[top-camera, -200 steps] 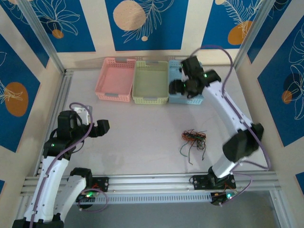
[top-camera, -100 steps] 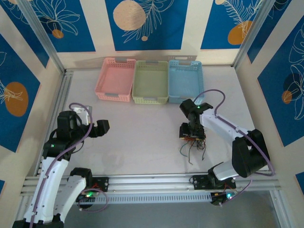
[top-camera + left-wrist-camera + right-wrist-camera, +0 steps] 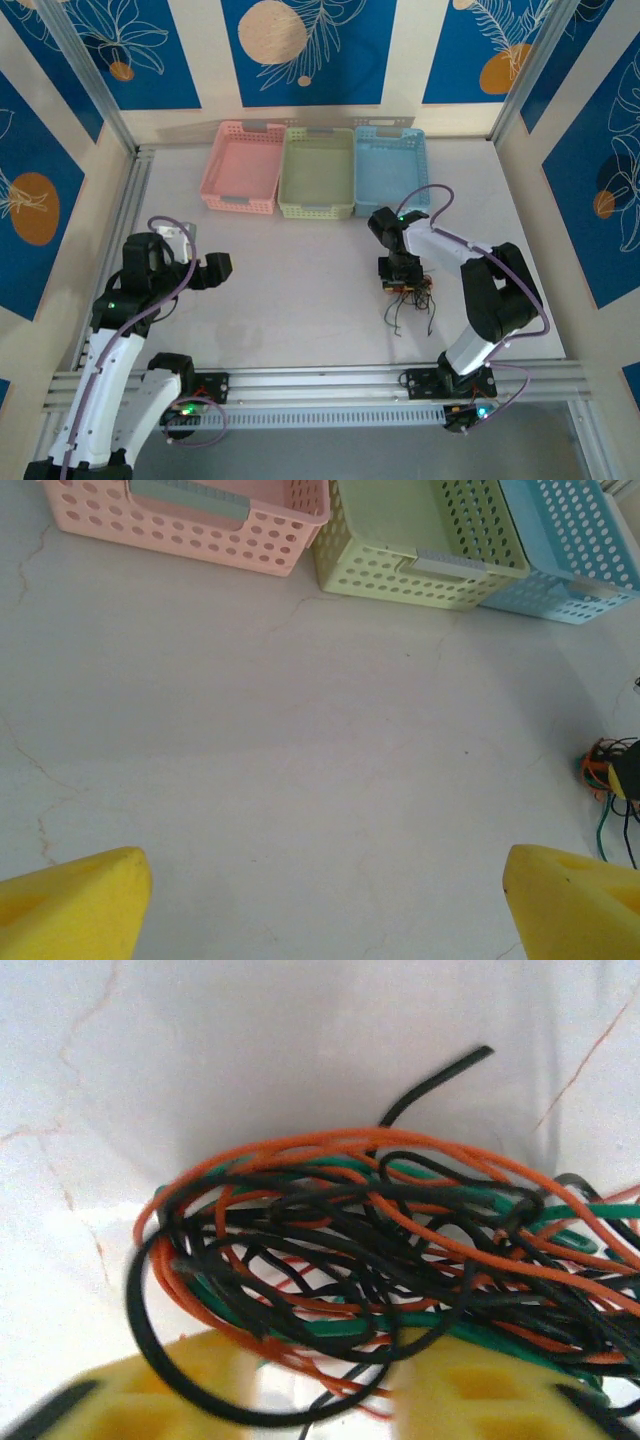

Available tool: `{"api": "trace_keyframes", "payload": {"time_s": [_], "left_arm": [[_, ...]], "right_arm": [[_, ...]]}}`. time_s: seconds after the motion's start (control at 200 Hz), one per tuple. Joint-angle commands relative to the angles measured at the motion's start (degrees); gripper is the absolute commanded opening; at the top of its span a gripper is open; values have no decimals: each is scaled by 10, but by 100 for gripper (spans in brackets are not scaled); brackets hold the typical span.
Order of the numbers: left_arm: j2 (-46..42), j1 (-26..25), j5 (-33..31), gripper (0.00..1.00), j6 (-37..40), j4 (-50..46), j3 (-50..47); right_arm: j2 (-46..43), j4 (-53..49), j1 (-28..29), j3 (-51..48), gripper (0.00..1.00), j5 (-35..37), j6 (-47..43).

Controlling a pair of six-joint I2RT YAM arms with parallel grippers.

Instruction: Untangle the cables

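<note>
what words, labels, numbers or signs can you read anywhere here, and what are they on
None can be read. The pink basket, green basket and blue basket bear no print, the cables show no markings, and the wall panels carry only leaf and circle patterns.
</note>
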Motion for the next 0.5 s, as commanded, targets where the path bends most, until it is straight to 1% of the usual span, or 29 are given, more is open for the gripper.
{"api": "trace_keyframes", "payload": {"time_s": [0.0, 0.075, 0.095, 0.205, 0.365, 0.495], "left_arm": [[0, -6, 2, 91, 5, 5, -2], [-1, -6, 1, 91, 6, 4, -2], [-1, -6, 1, 91, 6, 4, -3], [6, -6, 3, 91, 6, 5, -3], [13, -7, 4, 90, 5, 4, -3], [16, -8, 2, 90, 6, 4, -2]], "right_arm": [[-1, 56, 5, 5, 23, -16, -28], [-11, 68, 18, 10, 15, -40, -44], [-13, 69, 24, 13, 11, -46, -49], [-17, 64, 69, 43, 5, -56, -69], [-16, 81, 133, 88, 4, -112, -57], [20, 94, 177, 137, 4, -145, -39]]}}
